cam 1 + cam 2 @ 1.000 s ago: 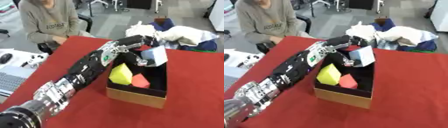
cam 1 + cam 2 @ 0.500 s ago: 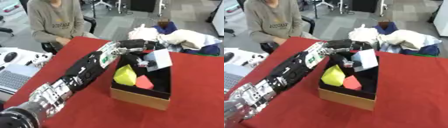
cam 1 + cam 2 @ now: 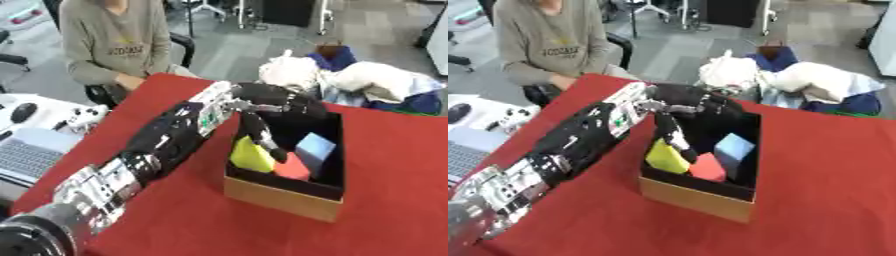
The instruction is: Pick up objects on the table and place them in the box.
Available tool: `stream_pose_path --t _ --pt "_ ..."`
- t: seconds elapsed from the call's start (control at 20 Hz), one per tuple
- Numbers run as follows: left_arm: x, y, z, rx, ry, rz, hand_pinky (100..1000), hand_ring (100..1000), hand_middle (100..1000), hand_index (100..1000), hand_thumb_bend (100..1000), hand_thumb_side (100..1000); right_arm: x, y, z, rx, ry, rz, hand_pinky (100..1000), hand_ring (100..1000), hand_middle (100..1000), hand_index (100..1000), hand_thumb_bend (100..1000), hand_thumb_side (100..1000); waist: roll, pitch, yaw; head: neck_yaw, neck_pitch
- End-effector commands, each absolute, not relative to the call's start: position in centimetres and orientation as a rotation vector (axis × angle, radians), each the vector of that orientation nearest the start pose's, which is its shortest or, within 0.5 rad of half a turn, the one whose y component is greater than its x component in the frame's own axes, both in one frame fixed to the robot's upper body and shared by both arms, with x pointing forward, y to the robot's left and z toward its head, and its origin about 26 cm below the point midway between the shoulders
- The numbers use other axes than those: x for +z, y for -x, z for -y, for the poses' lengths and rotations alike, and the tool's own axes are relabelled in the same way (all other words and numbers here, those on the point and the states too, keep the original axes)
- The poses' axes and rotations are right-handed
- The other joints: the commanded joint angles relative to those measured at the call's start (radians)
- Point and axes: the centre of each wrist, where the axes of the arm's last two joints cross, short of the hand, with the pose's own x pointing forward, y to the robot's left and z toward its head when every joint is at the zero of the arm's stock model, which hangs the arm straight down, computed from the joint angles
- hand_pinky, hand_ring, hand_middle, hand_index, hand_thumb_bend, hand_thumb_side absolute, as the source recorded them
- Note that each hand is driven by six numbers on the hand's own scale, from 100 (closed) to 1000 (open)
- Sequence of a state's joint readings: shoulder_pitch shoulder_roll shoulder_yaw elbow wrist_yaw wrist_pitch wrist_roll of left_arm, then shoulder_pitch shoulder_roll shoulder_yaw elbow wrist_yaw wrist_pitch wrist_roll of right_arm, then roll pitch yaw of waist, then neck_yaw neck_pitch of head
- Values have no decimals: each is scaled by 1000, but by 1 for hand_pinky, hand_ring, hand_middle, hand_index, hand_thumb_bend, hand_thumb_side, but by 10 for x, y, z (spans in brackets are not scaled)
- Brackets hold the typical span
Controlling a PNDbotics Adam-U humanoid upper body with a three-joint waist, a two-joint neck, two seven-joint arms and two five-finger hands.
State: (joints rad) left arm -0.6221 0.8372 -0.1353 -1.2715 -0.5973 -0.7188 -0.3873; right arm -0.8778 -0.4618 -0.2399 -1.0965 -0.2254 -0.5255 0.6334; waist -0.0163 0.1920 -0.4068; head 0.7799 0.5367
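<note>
Foam-like blocks, by their look, sit inside the cardboard box (image 3: 289, 196): a yellow wedge (image 3: 251, 154), a red piece (image 3: 293, 169) and a pale blue block (image 3: 313, 148) leaning against the right wall. All probably light and slightly soft, best taken across flat faces. The left hand (image 3: 278, 102) hangs over the box's far end, fingers (image 3: 260, 134) stretched out level, thumb downward, holding nothing. The red tablecloth (image 3: 394, 165) looks matte.

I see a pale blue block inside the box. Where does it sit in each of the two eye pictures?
Left eye view: the pale blue block sits right of centre, against the box's right inner wall.
Right eye view: the same block lies nearer the picture's middle.
Shared landmark: the yellow block to its left in the box, with the left hand above both.
</note>
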Motion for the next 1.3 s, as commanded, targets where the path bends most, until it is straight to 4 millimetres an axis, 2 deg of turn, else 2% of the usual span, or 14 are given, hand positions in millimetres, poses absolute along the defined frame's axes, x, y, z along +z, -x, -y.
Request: stream_pose_path --t 0.05,0.2,0.25,0.3,0.4,0.45,0.55,0.6,0.65,0.75,0.8,0.95,1.1,1.3 --pt "245 -386 -413 2582 1087 -2238 854 907 966 1000 748 1000 256 -447 363 1052 -3 2515 831 706 726 947 100 654 -5 -24 6 -2 8" --pt "257 -371 -413 2345 1034 -2469 841 883 937 986 611 855 251 -444 371 1044 16 2496 831 708 728 948 100 652 -10 -42 31 -18 18" --pt "262 -363 -413 2249 1009 -2557 833 867 919 967 568 742 250 -443 375 1040 27 2489 830 710 730 948 100 651 -11 -49 40 -25 22" --pt "268 -352 -413 2129 976 -2662 829 863 913 959 509 701 248 -441 381 1035 43 2479 830 711 731 949 100 650 -10 -57 50 -34 27" --pt "278 -328 -413 1919 915 -2838 811 847 892 935 498 550 246 -437 392 1028 83 2460 830 714 735 950 100 648 -8 -70 70 -49 33" --pt "282 -315 -414 1809 890 -2920 797 837 880 922 403 540 245 -434 400 1021 111 2450 830 716 737 949 100 646 -7 -75 80 -57 36" --pt "285 -291 -414 1587 863 -3070 786 829 871 900 397 493 243 -427 419 992 179 2432 830 718 739 949 100 643 -6 -86 102 -75 43" --pt "283 -281 -416 1482 868 -3134 762 807 848 883 314 483 241 -421 432 965 220 2421 832 723 743 946 100 621 -6 -91 116 -90 46" --pt "280 -271 -417 1387 879 -3186 760 805 845 882 305 484 239 -416 443 936 262 2413 832 723 744 945 100 618 -6 -94 126 -102 49" --pt "277 -260 -414 1294 898 -3227 760 805 845 882 305 484 237 -411 452 908 306 2410 832 723 744 945 100 618 -6 -96 133 -111 50" --pt "275 -257 -413 1272 907 -3236 746 790 825 864 232 495 236 -410 454 901 319 2408 832 723 744 945 100 618 -6 -96 134 -114 51" --pt "232 -227 -431 1017 1089 -3365 746 786 819 861 197 523 220 -379 506 766 502 2330 843 740 751 918 100 580 -13 -106 158 -199 77" --pt "196 -202 -444 863 1309 -3412 743 780 810 852 108 665 201 -353 538 632 643 2270 866 755 760 900 100 591 -18 -111 164 -264 97" --pt "153 -166 -456 563 1674 -3453 725 762 796 841 136 685 169 -312 580 382 844 2159 884 759 759 874 100 610 -24 -116 171 -347 119"
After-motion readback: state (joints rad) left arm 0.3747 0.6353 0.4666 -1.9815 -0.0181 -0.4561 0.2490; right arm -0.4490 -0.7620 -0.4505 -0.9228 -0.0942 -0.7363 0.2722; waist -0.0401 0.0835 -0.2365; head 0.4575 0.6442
